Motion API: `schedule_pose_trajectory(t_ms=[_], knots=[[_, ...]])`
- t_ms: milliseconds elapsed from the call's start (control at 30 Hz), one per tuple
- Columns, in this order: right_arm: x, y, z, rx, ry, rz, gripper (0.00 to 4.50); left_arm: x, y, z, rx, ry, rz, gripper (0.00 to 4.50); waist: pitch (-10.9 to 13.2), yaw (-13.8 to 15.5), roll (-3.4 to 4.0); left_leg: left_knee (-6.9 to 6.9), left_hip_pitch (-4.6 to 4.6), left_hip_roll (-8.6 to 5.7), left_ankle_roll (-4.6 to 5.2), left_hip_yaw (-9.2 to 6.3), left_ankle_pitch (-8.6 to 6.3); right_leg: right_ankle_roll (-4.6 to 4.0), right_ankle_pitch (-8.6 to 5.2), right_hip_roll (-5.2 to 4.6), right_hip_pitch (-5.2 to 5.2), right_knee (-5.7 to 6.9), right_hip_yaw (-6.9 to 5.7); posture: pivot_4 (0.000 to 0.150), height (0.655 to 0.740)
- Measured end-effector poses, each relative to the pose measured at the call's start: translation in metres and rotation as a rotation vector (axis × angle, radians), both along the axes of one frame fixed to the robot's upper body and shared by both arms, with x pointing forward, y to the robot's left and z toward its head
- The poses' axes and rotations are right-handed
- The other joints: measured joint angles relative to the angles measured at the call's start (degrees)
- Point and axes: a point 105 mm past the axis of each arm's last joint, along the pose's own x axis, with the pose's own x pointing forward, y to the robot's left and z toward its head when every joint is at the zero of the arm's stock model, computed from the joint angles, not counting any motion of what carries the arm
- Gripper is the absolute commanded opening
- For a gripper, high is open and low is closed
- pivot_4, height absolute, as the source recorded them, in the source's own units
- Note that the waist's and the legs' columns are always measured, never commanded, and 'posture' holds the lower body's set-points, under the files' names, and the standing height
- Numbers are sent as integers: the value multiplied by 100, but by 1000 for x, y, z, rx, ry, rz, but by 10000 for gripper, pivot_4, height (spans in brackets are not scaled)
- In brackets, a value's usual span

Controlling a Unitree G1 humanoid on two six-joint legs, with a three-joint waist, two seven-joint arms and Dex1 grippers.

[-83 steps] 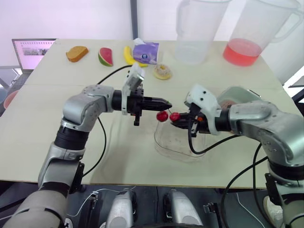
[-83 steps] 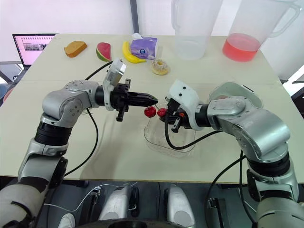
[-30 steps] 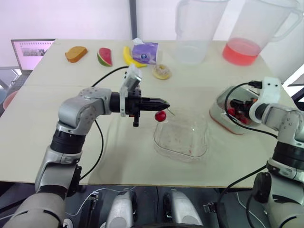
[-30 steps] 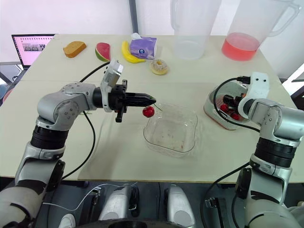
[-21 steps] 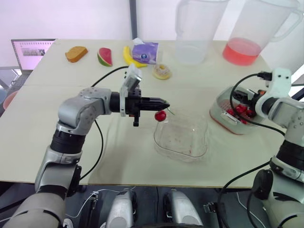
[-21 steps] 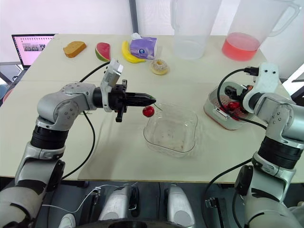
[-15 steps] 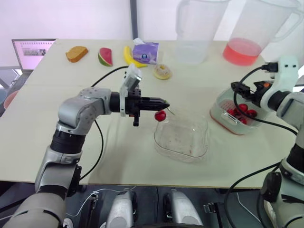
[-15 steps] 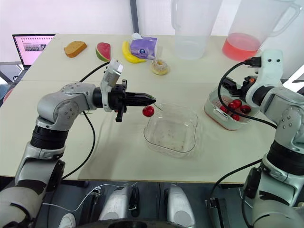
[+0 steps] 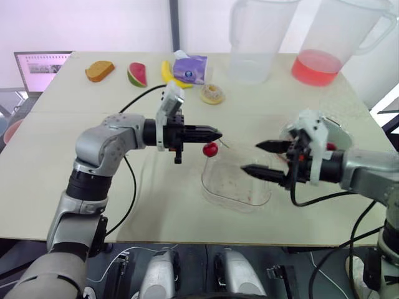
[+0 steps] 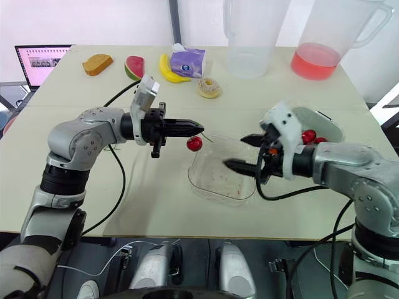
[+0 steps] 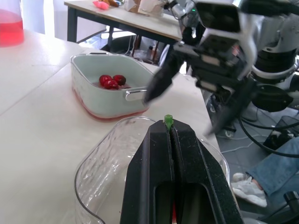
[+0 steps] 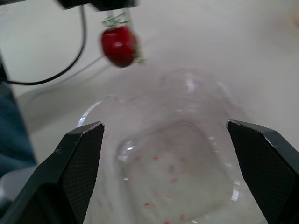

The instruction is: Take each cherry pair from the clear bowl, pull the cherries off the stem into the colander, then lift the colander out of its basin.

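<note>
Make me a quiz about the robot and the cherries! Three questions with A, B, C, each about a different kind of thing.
1. Where is the cherry that the left gripper holds by its stem?
A. at the bottom of the clear bowl
B. in the air by the bowl's edge
C. tucked in the right gripper

2. How many cherries hang from the left gripper?
A. one
B. three
C. five

3. What is the right gripper doing?
A. shut on a cherry
B. open, holding nothing
C. shut on the bowl's rim

Answers:
1 B, the cherry dangles below the left gripper beside the rim.
2 A, a single red cherry hangs there.
3 B, its jaws stand wide apart over the bowl.
</note>
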Motion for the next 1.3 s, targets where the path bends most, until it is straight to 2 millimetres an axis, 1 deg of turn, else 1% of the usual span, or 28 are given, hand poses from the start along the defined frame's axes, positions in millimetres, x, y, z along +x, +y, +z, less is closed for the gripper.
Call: schedule_pose_trajectory(t_ms=[133,200,333,533,600,667,767,800,833,867,1133,1300], knots=[[10,28,3,33,-18,50,44301,-4,-2,3,-14,2,-28,0,0,-18,0,0,1,3,-1,-1,1,-1,0,2,-2,2,0,1500,7400],[14,36,3,41,-16,56,44301,-5,-1,4,-20,2,-35,0,0,5,0,0,-2,2,-1,-2,1,-1,0,1,-2,1,-1,1500,7400],[18,46,1,83,4,60,44301,-6,0,6,-27,4,-38,0,0,14,-1,3,-5,-2,2,1,-1,0,0,-5,-1,-3,-1,1500,7400],[19,53,6,115,-4,62,44301,-6,-1,6,-24,9,-39,0,0,1,-1,3,-5,1,2,-1,-1,0,0,-2,-1,-2,-1,1500,7400],[19,56,6,131,8,70,38855,-6,-1,6,-24,9,-40,0,0,-4,0,2,-4,1,2,-1,-1,0,0,-1,-1,-1,-1,1500,7400],[20,55,4,129,14,57,31526,-6,-1,6,-24,9,-39,0,0,-2,0,2,-5,1,2,-1,-1,0,0,-2,-1,-2,-1,1500,7400],[23,55,6,126,7,41,15294,-6,-1,6,-25,10,-39,0,0,-2,0,3,-5,1,2,-1,-1,0,0,-2,-1,-2,-1,1500,7400],[23,54,5,125,6,37,10608,-6,-1,6,-26,10,-40,0,0,-2,0,2,-5,1,2,-1,-1,0,0,-2,-1,-2,-1,1500,7400],[23,54,5,124,7,34,7037,-6,-1,6,-26,11,-39,0,0,0,-1,3,-5,1,2,-1,-1,0,0,-2,-1,-2,-1,1500,7400],[24,54,5,123,6,31,6362,-6,-1,6,-26,12,-39,0,0,0,0,2,-5,1,2,-1,-1,0,0,-2,-1,-2,-1,1500,7400],[22,52,1,106,22,23,6341,-6,-2,5,-27,32,-36,0,0,1,-1,2,-5,1,2,-1,-1,0,0,-2,-1,-2,-1,1500,7400],[19,39,-23,50,111,-26,6341,-3,4,13,-62,34,-12,0,0,1,0,2,-5,1,3,-1,-2,0,0,-3,-2,-2,-1,1500,7400]])
